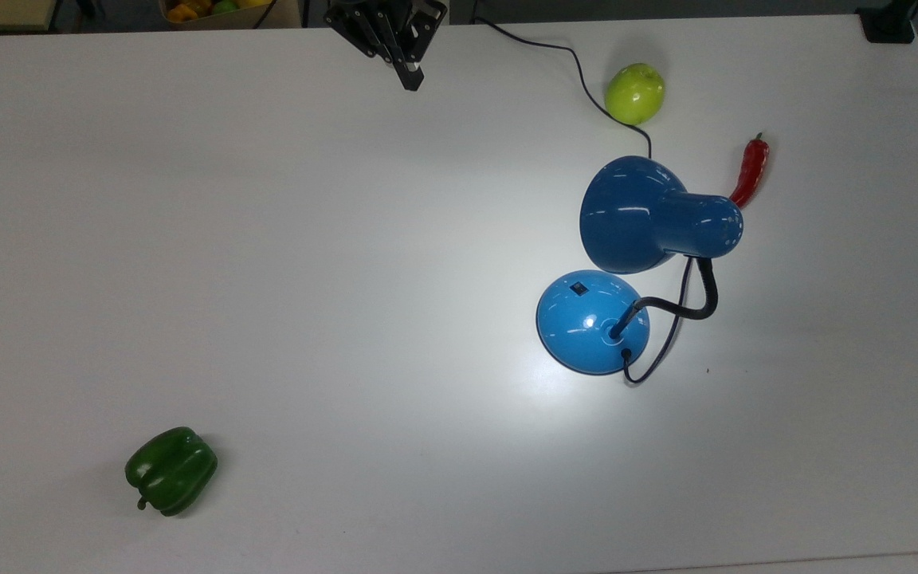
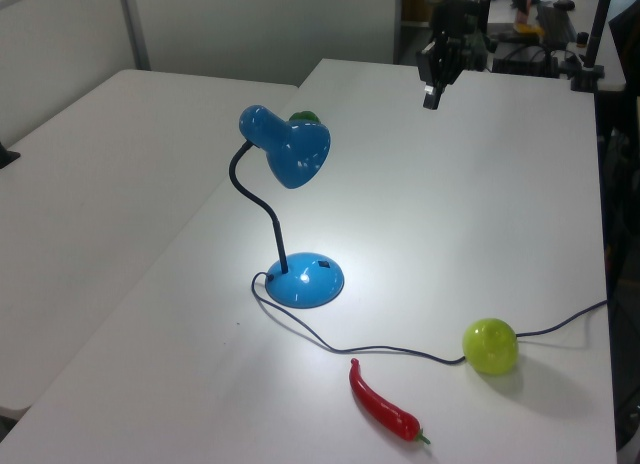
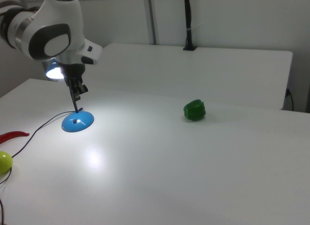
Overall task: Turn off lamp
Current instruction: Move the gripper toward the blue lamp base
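Gripper of the white, rounded arm, hanging above the table at the top view's upper edge, well apart from every object. The black fingers appear drawn close together, tapering to one narrow tip with no clear gap between them; they hold nothing and touch nothing. In the left view the gripper hangs over the far part of the table; in the right view it stands in front of the lamp's neck.

The lamp stands on the table toward the top view's right. Its base is a glossy, round, light-blue dome with a small black switch on its upper slope. A black, ribbed gooseneck rises from the base and bends over to a darker blue, bell-shaped shade with a smooth, reflective skin. The lamp is lit: a bright pool of light lies on the matte white tabletop around the base. A thin black cord runs from the base toward the table's far edge, passing just beside a smooth, round green apple.

A slim, curved red chilli lies near the shade. A lobed, glossy green bell pepper sits well apart, at the top view's lower left.
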Robot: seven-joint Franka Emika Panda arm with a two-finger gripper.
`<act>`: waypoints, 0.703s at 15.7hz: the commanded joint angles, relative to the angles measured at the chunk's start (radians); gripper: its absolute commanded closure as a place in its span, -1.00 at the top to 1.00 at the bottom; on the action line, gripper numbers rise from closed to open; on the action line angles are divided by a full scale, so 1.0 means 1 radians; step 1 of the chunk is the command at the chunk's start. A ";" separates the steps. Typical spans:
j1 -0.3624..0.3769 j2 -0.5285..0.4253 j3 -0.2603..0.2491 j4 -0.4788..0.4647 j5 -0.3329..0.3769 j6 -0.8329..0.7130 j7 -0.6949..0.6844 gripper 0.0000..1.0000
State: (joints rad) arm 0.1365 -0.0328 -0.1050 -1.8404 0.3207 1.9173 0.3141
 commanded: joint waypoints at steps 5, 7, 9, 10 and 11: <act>0.035 -0.015 0.005 -0.192 0.080 0.259 0.112 -1.00; 0.041 -0.006 0.010 -0.236 0.110 0.337 0.125 -1.00; 0.046 0.023 0.034 -0.255 0.121 0.403 0.126 -1.00; 0.046 0.039 0.041 -0.263 0.136 0.435 0.126 -1.00; 0.048 0.056 0.051 -0.266 0.153 0.468 0.126 -1.00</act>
State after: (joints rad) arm 0.1726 -0.0081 -0.0794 -2.0732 0.4284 2.2830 0.4180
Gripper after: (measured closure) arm 0.991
